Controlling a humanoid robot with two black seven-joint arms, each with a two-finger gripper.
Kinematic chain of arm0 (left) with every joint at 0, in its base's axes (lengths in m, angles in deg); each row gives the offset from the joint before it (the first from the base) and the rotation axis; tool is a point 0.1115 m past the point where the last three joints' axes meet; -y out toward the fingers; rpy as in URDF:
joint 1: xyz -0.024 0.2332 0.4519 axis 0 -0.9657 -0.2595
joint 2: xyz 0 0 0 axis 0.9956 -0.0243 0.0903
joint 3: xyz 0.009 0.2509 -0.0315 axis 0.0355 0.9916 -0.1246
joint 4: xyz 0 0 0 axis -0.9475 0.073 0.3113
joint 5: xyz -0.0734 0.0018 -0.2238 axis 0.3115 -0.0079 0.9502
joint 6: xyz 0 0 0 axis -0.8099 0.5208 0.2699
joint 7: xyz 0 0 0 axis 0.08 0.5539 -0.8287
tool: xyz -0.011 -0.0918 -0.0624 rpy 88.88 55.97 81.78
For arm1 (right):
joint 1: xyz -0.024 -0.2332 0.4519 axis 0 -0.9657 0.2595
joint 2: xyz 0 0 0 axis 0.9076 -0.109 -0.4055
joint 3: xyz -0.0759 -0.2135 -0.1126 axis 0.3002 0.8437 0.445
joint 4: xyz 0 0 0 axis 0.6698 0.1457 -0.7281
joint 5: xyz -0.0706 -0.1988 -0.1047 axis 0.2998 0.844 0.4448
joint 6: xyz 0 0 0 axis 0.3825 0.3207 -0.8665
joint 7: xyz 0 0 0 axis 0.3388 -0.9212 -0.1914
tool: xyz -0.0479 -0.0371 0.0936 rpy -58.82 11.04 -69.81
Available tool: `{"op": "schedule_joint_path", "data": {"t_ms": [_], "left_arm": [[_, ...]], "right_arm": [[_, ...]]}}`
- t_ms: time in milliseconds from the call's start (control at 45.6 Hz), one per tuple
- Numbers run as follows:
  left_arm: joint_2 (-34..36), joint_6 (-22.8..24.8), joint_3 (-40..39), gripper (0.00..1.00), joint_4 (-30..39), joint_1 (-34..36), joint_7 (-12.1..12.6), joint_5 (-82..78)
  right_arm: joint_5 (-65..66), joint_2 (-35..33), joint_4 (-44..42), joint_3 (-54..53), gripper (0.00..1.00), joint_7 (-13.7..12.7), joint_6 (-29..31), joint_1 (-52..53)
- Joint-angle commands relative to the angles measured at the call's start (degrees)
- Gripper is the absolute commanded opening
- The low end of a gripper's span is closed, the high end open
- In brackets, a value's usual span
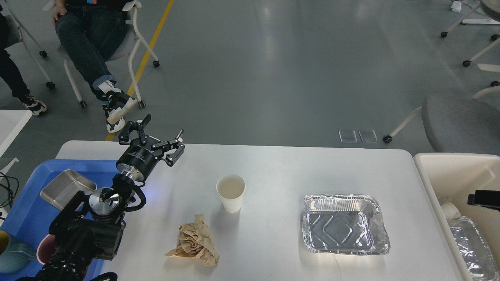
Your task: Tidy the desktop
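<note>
The white desktop (pixel 281 168) holds a white paper cup (pixel 230 192) standing upright, a crumpled brown paper ball (pixel 195 242) in front of it, and an empty foil tray (pixel 344 224) to the right. My left gripper (pixel 164 127) is open and empty, raised above the desktop's far left part, well left of the cup. A small black part of my right arm (pixel 483 199) shows at the right edge over the bin; its fingers cannot be made out.
A blue tray (pixel 23 210) at the left holds a metal dish (pixel 67 187), a pink cup (pixel 42 249) and a teal cup (pixel 11 255). A cream bin (pixel 445 166) at the right holds a foil tray (pixel 470 246). Chairs and seated people are beyond the table.
</note>
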Motion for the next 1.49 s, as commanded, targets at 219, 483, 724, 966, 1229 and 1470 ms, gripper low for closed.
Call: {"op": "schedule_joint_path", "data": {"t_ms": [219,483,724,966,1229,1470], "left_arm": [[0.0,-0.75,0.1,1.0,0.0,0.2,0.0,-0.1],[0.09,-0.84,0.1,1.0,-0.09,0.03,0.0,-0.1],[0.09,-0.93,0.1,1.0,0.0,-0.15,0.0,-0.18],[0.53,-1.02,0.1,1.0,0.0,-0.5,0.0,-0.18],[0.79,-1.28,0.1,1.0,0.0,-0.59,0.0,-0.89],[0.88,-2.07,0.01,1.0,0.0,-0.59,0.0,-0.97]], "right_arm": [[-0.44,5.96,0.0,0.01,1.0,-0.02,3.41,1.82],[-3.25,6.05,-0.07,-0.08,1.0,-0.02,4.64,3.13],[-3.17,9.12,-1.3,0.19,1.0,-0.19,5.0,4.37],[-2.99,17.29,-3.58,0.62,1.0,-0.81,5.0,4.19],[-2.9,24.33,-5.87,1.59,1.0,-2.65,5.7,4.28],[-2.99,30.04,-6.3,1.42,0.99,-7.93,5.96,8.14]]}}
